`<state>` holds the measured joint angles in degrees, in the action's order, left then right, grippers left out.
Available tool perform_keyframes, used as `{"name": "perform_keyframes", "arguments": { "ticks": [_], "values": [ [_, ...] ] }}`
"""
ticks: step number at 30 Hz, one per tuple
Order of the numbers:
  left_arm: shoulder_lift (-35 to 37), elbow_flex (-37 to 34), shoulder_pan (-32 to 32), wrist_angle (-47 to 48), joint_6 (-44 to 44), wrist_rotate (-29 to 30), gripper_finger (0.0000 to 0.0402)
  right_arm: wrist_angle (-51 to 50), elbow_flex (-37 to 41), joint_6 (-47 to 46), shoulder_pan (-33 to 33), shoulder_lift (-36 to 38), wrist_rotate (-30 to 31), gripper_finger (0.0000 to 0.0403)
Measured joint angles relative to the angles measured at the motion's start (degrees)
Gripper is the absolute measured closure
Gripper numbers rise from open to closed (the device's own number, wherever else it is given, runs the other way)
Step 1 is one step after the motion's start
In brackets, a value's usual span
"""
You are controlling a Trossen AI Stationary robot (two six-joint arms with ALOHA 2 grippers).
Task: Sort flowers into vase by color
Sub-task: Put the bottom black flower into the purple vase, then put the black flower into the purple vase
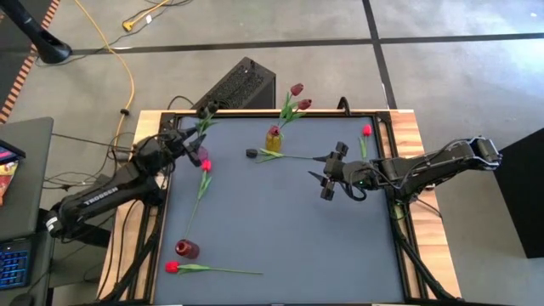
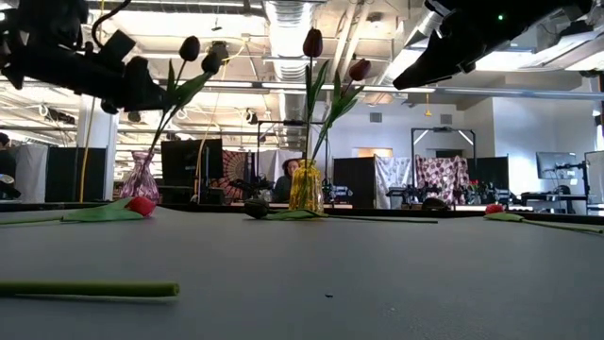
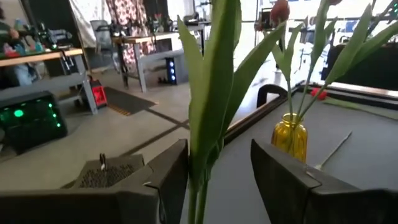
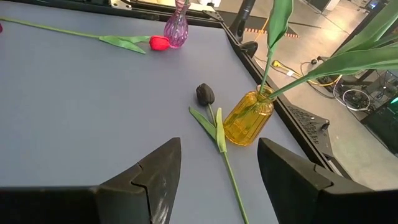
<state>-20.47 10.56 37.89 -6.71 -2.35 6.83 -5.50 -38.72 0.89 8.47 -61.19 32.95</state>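
Open left gripper [image 3: 214, 180] straddles green tulip leaves [image 3: 214, 93]; right gripper [image 4: 217, 174] open.
Yellow glass vase [image 1: 274, 139] near black speaker box [image 1: 240, 87]; left arm [image 1: 102, 197] reads "TROSSEN".

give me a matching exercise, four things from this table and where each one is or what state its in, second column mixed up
Things:
1. yellow vase
2. dark red vase
3. near-black tulip
4. left gripper

Places or states:
A. lying flat on the mat beside the yellow vase
B. open, with green leaves between its fingers
C. upright near the table's far edge, holding maroon tulips
D. near the mat's front left corner, a red tulip lying close by

Pairs: 1-C, 2-D, 3-A, 4-B
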Motion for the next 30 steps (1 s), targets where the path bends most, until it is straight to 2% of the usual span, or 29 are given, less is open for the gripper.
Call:
{"name": "perform_keyframes", "arguments": {
  "ticks": [6, 9, 16, 19, 22, 26, 30],
  "values": [
    [-0.02, 4.84, 0.0, 12.57, 1.34, 5.42, 0.0237, 0.0, 0.0, 0.0, 0.02, -0.02, 0.01, 0.0163],
    [-0.03, 7.26, 0.0, 18.06, 3.48, 5.15, 0.0237, 0.06, 0.0, 0.0, 0.0, 0.0, 0.0, 0.0163],
    [-0.26, 12.09, 0.0, 28.19, 11.97, 0.54, 0.0237, -0.33, 0.0, -0.9, 0.0, 0.0, -0.55, 0.0163],
    [-0.99, 13.84, 0.0, 33.01, 16.41, -3.02, 0.0237, -1.07, 0.02, -1.31, 0.02, -0.04, -3.44, 0.0163],
    [-2.21, 14.99, 0.0, 36.26, 19.9, -8.05, 0.0237, -1.05, 0.64, -3.52, -0.71, -1.63, -3.59, 0.0163],
    [-4.2, 15.33, -0.78, 40.42, 22.51, -13.16, 0.0237, -1.96, 2.78, -6.51, -5.38, -6.01, -8.22, 0.0163],
    [-6.39, 15.33, -3.03, 45.88, 25.75, -13.68, 0.0237, 2.1, 3.45, -7.03, -11.02, -11.08, -11.21, 0.0163]
  ]
}}
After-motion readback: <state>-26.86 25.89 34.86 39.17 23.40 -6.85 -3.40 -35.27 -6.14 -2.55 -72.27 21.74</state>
